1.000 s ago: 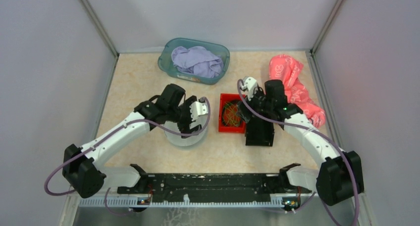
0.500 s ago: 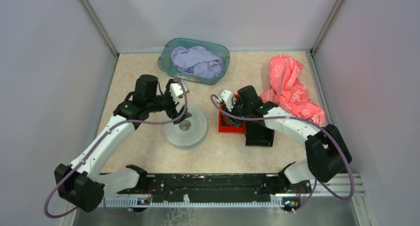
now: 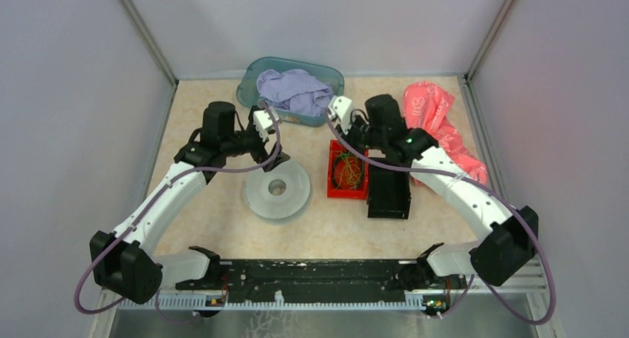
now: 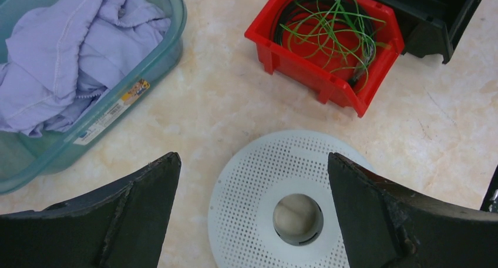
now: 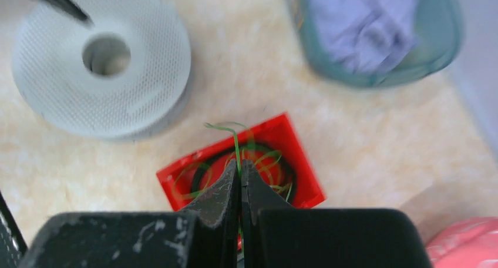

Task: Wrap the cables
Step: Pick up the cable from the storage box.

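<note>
The cables [image 3: 346,172] are a tangle of thin green and orange wires lying in a red bin [image 3: 331,184], which stands right of a white perforated spool [image 3: 278,193]. My right gripper [image 5: 240,163] hangs above the bin's far end, shut on one green wire [image 5: 236,143] that rises out of the tangle [image 5: 267,165]. In the top view this gripper [image 3: 354,139] sits just behind the bin. My left gripper [image 4: 252,157] is open and empty, hovering over the spool [image 4: 246,188] at its back left edge. The wires [image 4: 335,27] also show from that wrist.
A teal tub [image 3: 248,93] holding a lilac cloth [image 3: 295,90] stands at the back. A pink cloth [image 3: 438,127] lies at the back right. An empty black bin [image 3: 389,193] stands against the red bin's right side.
My right gripper dipped into the red bin, shut on a green wire and rose toward the back. The left arm drew back off the spool toward the back left, staying open.
</note>
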